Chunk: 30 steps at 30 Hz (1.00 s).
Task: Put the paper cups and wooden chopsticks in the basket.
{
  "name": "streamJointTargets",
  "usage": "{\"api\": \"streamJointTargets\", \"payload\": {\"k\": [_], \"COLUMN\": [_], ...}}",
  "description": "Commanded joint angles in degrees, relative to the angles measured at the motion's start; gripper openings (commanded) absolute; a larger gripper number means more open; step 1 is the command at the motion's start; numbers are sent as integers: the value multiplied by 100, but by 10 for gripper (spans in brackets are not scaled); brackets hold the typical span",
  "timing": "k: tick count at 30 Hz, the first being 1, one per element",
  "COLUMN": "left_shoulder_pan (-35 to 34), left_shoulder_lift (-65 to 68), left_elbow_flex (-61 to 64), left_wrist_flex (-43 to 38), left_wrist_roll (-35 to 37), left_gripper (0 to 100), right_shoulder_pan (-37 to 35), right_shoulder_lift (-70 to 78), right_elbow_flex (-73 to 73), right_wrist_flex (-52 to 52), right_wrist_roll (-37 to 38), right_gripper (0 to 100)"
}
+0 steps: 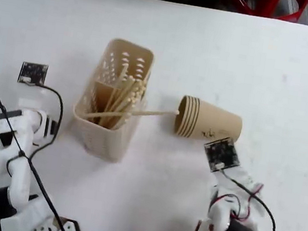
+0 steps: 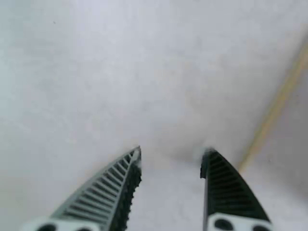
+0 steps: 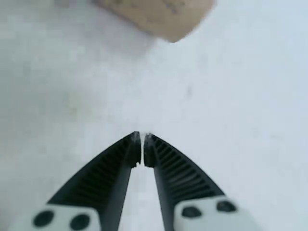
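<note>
High view, L to R. Left arm (image 1: 5, 145) sits at 8 o'clock on the white worktop (image 1: 268, 63), w/ a small circuit board (image 1: 33, 73) just above it and black cables (image 1: 51, 96) looping round. In the left wrist view the left hand (image 2: 171, 156) is spread open, nothing between the fingers, hanging over bare worktop. A blurred tan strip (image 2: 279, 103) runs along one edge there; can't tell what it is.

Basket (image 1: 103, 140), beige w/ slotted walls, stands upright just at 9 o'clock of centre, apart from both arms. A bunch of chopsticks (image 1: 122, 102) stands inside it, leaning toward its 1 o'clock corner. One chopstick (image 1: 154, 114) lies across the rim and pokes out at 3 o'clock, its tip reaching the cups' mouth; touching or just inside, can't tell.

Cups (image 1: 208, 124), a nested stack, lie on their side on the worktop at 3 o'clock of the basket, rims facing 9 o'clock, base to 3.

Right arm (image 1: 231, 221) is at 5 o'clock, its board (image 1: 222, 154) just at 6 o'clock of the cups. In the right wrist view the right hand (image 3: 142, 139) is closed, tips together, gripping nothing, w/ part of a cup (image 3: 159, 14) near, not touching.
</note>
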Motion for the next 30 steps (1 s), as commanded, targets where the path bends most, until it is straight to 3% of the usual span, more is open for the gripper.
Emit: {"api": "streamJointTargets", "payload": {"k": [1,5,7,14,20,30], "left_shoulder_pan": [-13,-13,-13,-13,-13,-13], "left_shoulder_lift": [-22,-22,-22,-22,-22,-31], "left_elbow_flex": [0,0,0,0,0,0], "left_wrist_flex": [141,141,141,141,141,141], "left_wrist_roll": [-62,-70,-70,-70,-70,-70], "left_gripper": [211,211,211,211,211,211], "right_shoulder_pan": [163,136,84,-1349,-2589,-1499], "right_shoulder_lift": [154,1692,2967,6949,8233,9877], "right_elbow_flex": [-1591,-3288,-4053,-5697,-6593,-6716], "right_wrist_flex": [127,593,655,549,567,-655], "right_wrist_roll": [-193,-668,-870,-976,-1486,-1530], "right_gripper": [38,142,145,153,207,210]}}
